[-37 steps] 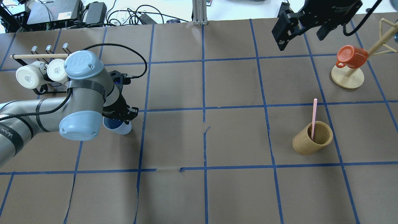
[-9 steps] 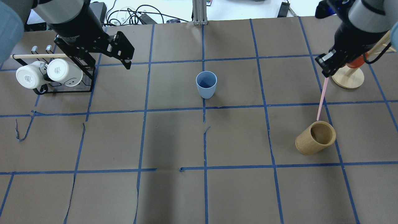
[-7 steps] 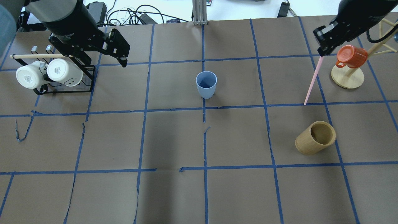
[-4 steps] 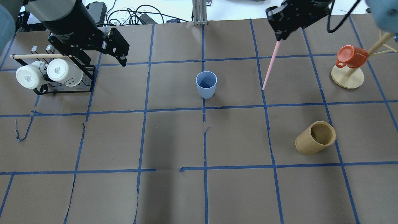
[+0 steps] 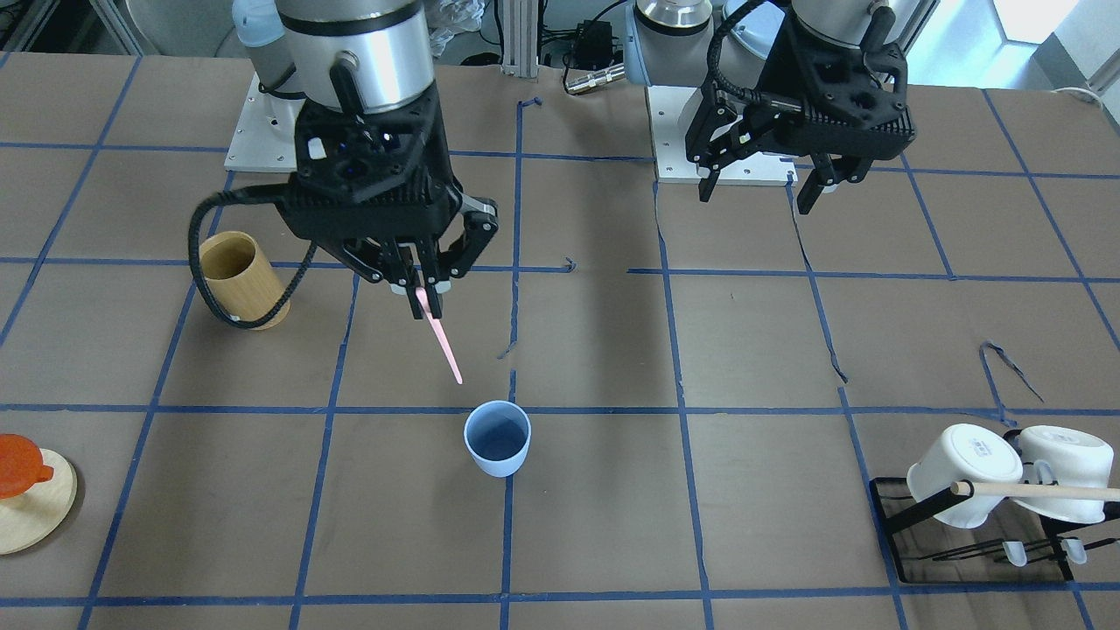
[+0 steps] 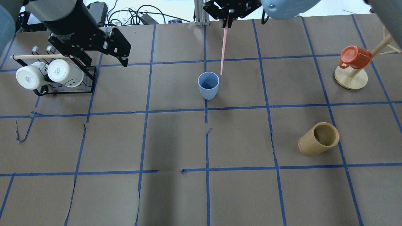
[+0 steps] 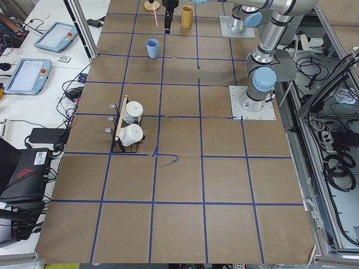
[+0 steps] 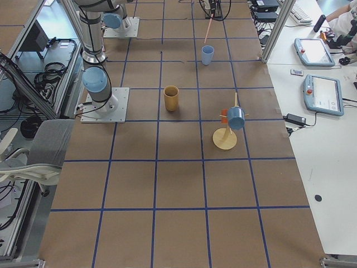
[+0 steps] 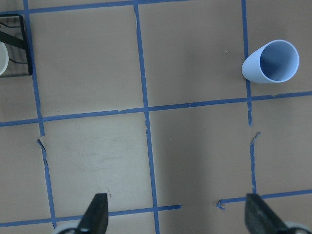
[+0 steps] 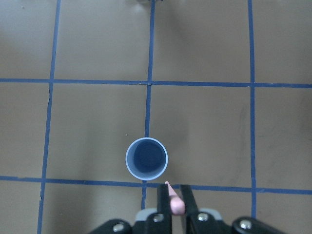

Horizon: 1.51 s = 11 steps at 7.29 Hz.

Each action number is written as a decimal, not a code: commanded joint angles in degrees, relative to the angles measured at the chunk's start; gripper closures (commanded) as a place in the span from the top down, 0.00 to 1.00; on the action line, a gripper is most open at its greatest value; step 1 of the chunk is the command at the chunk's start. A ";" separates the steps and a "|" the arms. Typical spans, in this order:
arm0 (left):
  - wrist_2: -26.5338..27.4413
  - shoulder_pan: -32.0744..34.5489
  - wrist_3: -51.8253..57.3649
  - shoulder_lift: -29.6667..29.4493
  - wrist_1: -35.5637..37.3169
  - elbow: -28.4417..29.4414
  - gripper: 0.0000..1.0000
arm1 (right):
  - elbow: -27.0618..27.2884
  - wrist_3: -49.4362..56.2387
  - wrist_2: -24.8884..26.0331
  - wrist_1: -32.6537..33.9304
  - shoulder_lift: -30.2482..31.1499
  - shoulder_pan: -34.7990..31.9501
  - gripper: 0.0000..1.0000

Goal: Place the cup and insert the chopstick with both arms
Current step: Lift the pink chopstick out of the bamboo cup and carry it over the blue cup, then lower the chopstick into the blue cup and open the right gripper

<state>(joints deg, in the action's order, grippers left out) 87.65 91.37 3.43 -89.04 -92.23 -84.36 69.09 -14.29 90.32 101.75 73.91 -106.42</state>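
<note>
Chopstick (image 5: 440,339) pinched in right gripper (image 5: 423,297), tip near cup (image 5: 497,437) rim.

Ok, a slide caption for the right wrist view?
Right gripper holds the pink chopstick, tip not yet inside the blue cup.

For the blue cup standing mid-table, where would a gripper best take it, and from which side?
Probably grip the blue cup by its rim, from straight above: it stands upright, mouth open, so one of the jaws fits inside, one outside. Take the robot's-left side, away from the pink chopstick hovering by its right edge.
</note>
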 commanded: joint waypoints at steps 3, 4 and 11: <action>0.07 0.04 0.00 0.09 -0.06 -0.01 1.00 | 4.12 -1.17 0.30 8.10 -3.16 -1.95 0.03; 0.07 0.04 0.00 0.09 -0.06 -0.01 1.00 | 5.00 -1.52 0.30 8.11 -4.12 -2.04 0.03; 0.07 0.13 0.00 0.09 -0.06 -0.10 1.00 | 10.35 -1.35 0.82 13.29 -6.33 -2.13 0.18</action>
<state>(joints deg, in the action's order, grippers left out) 87.71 91.48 3.43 -88.98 -92.29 -84.51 78.06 -15.60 90.94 114.40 67.61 -108.54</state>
